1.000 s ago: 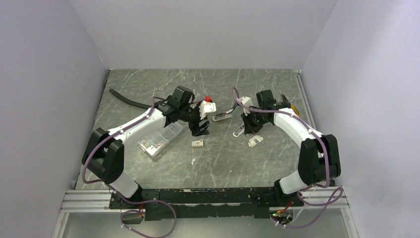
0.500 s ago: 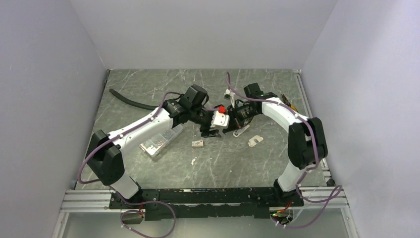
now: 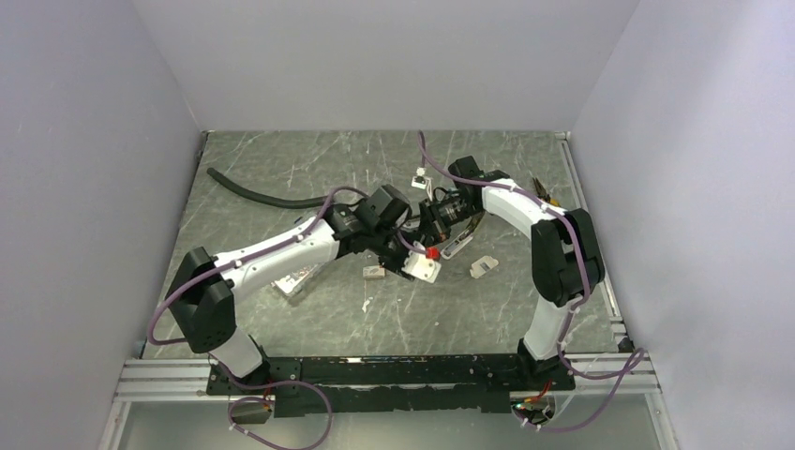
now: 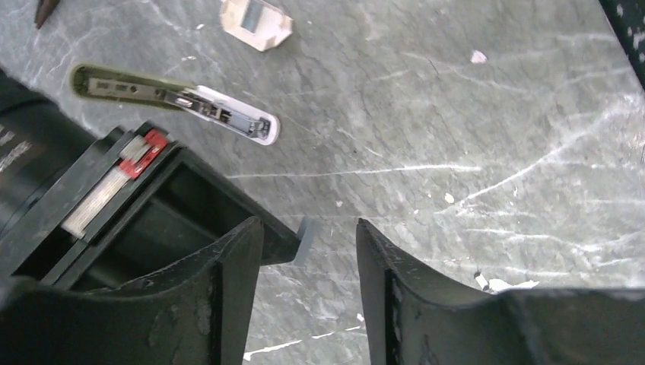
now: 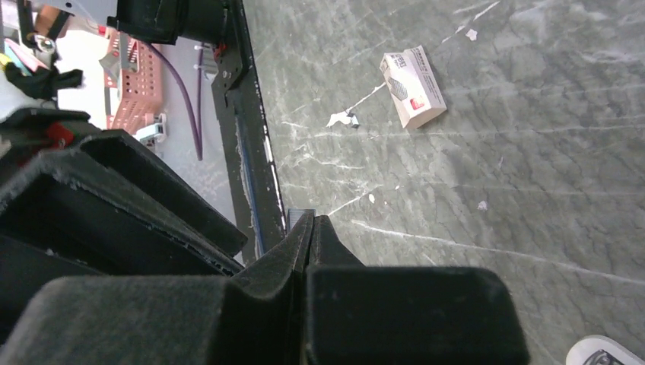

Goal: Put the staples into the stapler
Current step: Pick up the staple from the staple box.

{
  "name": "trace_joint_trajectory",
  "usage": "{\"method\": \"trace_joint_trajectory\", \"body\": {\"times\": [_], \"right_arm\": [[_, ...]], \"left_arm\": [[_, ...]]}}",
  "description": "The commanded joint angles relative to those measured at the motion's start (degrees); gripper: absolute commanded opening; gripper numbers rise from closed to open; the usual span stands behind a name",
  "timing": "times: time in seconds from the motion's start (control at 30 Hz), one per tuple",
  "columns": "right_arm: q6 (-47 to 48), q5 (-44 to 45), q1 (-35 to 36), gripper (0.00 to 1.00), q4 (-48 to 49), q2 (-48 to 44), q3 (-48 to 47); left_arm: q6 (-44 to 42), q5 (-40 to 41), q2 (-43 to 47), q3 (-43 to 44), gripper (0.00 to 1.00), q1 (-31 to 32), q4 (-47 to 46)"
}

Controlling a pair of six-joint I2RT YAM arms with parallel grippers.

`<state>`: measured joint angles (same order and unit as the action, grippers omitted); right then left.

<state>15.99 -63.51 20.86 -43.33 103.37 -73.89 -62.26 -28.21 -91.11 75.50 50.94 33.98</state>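
The staples box, tiny, white with a red mark, lies on the table; it also shows in the right wrist view. The stapler lies opened flat, olive and white, and in the top view it sits under the right arm. My right gripper is shut on a small grey staple strip. My left gripper is open, its jaws either side of that strip and not touching it. Both grippers meet mid-table, left gripper and right gripper.
A white cardboard piece lies right of the stapler and shows in the left wrist view. A clear plastic case sits partly under the left arm. A black hose lies at the back left. Paper scraps dot the table.
Both arms have swung toward the table's middle. The left gripper moved right and nearer, the right gripper moved left, and they now meet tip to tip.
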Motion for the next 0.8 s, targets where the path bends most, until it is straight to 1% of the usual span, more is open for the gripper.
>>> {"method": "trace_joint_trajectory", "body": {"times": [0.0,0.2,0.47,0.63,0.77], "right_arm": [[-0.74,-2.7,0.61,0.0,-1.54,1.47,-1.83],[-1.61,-1.9,1.0,0.0,-0.82,1.14,-1.35],[-2.21,-0.44,1.42,0.0,-0.36,0.6,-0.83],[-2.35,0.2,1.67,0.0,-0.24,0.52,-0.49],[-2.3,0.32,1.73,0.0,-0.44,0.45,-0.54]], "left_arm": [[-7.08,7.43,0.66,-1.72,0.51,3.3,0.67],[-10.33,12.79,0.91,-3.61,0.41,5.58,-0.11],[-12.78,20.53,-0.82,-5.39,0.36,8.39,-4.43],[-12.63,23.03,-1.52,-5.36,0.32,9.28,-6.87],[-12.91,23.99,-1.76,-5.32,0.3,9.6,-7.09]]}}
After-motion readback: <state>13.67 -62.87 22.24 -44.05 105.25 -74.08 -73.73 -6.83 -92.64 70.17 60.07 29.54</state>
